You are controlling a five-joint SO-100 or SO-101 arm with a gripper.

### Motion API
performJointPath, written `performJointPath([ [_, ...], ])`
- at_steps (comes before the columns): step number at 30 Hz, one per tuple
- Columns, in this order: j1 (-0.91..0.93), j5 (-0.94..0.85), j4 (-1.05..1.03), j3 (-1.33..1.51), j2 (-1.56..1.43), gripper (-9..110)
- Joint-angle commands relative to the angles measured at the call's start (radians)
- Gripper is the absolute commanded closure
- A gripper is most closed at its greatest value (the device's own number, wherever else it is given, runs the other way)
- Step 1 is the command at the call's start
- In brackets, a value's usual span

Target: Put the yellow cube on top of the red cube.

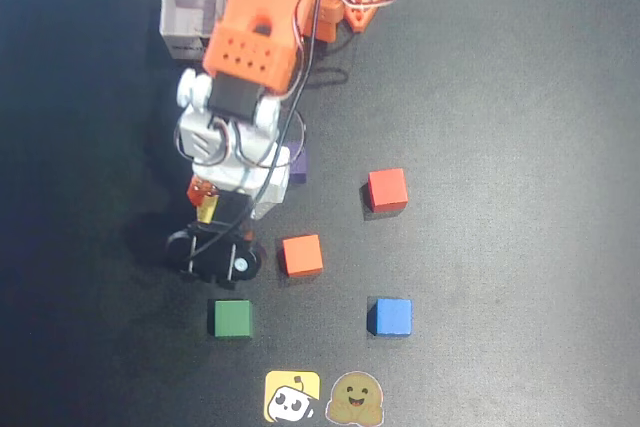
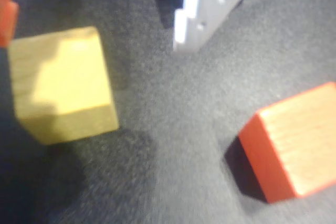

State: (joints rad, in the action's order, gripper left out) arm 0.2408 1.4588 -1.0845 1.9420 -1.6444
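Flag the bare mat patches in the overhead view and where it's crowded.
Overhead view: bare mat right of the red cube and blue cube, and all down the left edge. A smaller free patch sits between the orange cube, red and blue cubes. Crowded: under the arm, from the white box to the green cube.

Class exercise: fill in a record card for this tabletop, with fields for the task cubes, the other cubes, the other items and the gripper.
yellow cube: close to the wrist camera; mostly hidden under the arm in the overhead view
red cube: alone, right of the arm in the overhead view, nothing on it
other cubes: orange cube, green cube, blue cube, purple cube
other items: white box, two stickers
gripper: by the yellow cube; part open
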Motion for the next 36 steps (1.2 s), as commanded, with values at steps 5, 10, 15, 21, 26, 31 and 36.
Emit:
performJointPath([
  [5, 0.017, -0.028, 0.023, -0.077, 0.032, 77],
  [10, 0.034, -0.035, 0.028, -0.087, 0.043, 78],
  [15, 0.048, -0.035, 0.043, -0.087, 0.046, 78],
  [21, 0.048, -0.034, 0.072, -0.078, 0.083, 78],
  [26, 0.048, -0.034, 0.084, -0.078, 0.12, 78],
  [31, 0.052, -0.035, 0.1, -0.066, 0.144, 78],
  [36, 0.058, -0.037, 0.112, -0.057, 0.166, 79],
])
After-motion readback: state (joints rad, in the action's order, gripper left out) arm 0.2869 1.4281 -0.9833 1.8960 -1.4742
